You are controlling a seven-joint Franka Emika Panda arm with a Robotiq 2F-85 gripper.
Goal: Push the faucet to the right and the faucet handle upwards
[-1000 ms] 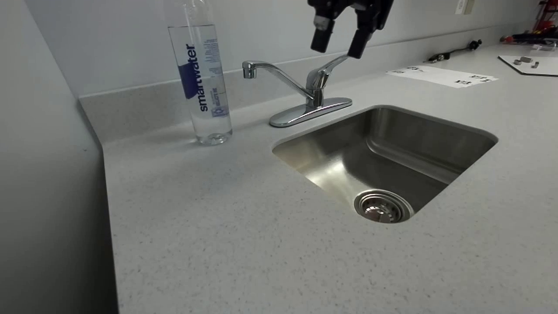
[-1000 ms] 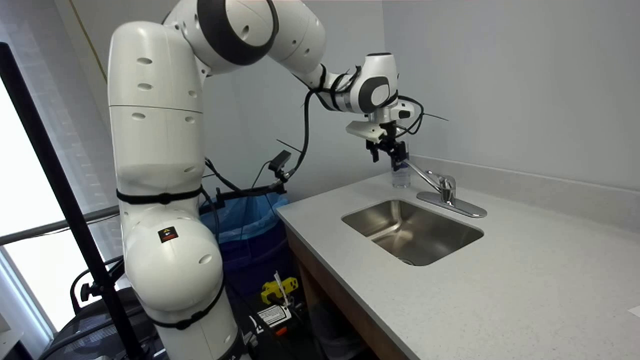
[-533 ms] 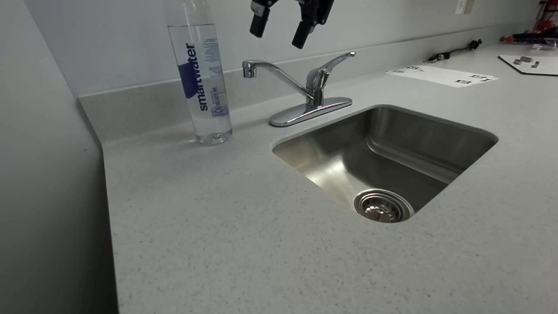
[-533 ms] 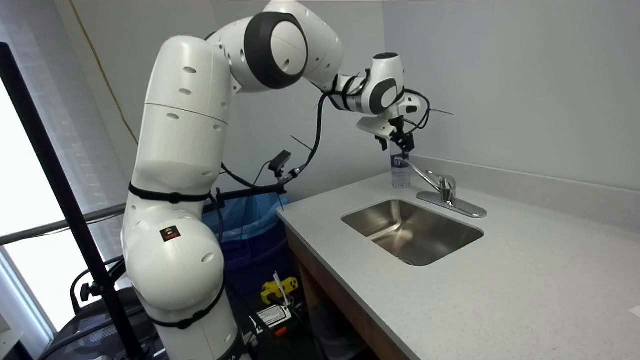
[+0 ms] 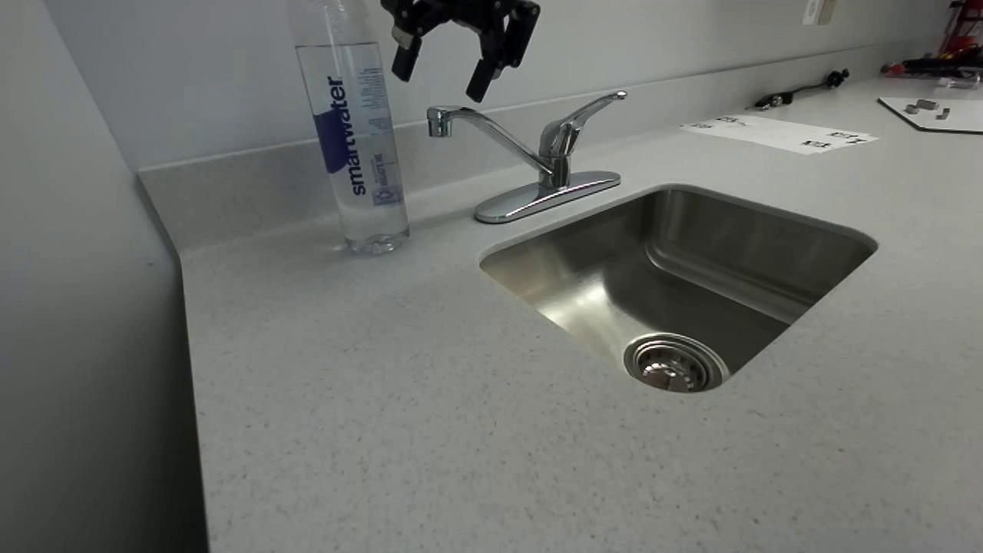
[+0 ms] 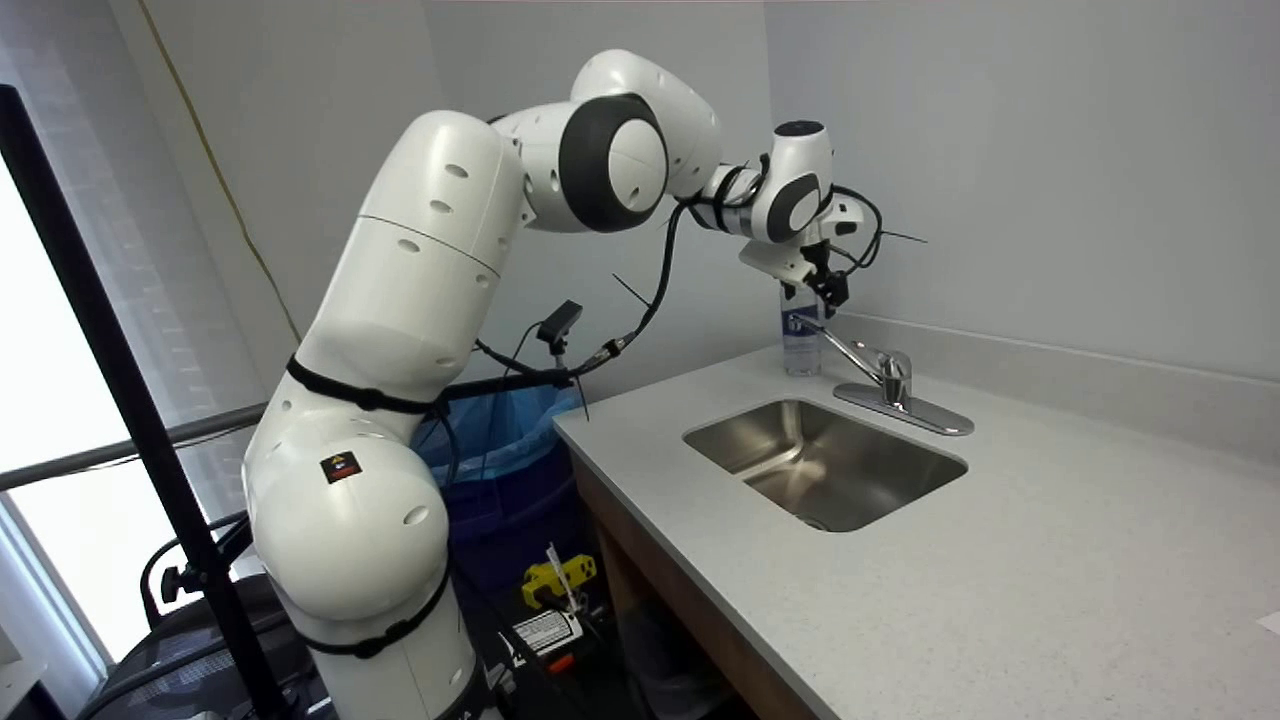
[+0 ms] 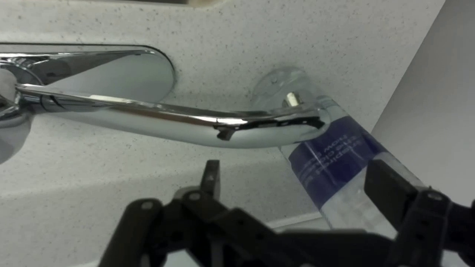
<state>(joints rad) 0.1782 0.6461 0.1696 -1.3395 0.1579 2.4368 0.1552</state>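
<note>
While the curved chrome faucet spout (image 5: 503,137) and the slanted chrome faucet handle (image 5: 572,127) stood unchanged, the black two-fingered hand (image 5: 440,83) had crossed the spout from the side of the rectangular stainless-steel sink (image 5: 752,230) to that of the pale grey wall (image 5: 691,38), ending near the tall clear plastic bottle (image 5: 361,153). Its black fingers (image 7: 387,191) were spread wide, gripping nothing, just beside the bottle yet seemingly not touching it. The spout ran along the wall, above the speckled pale-grey surface (image 5: 353,399) rather than over the sink. That crossing mattered: from behind the spout, the hand seemed placed to sweep it out over the sink, presumably the rightward push. It probably had to drop lower first, minding the bottle. That push looked undone; whether the upward-tilted handle needed lifting was unclear.
</note>
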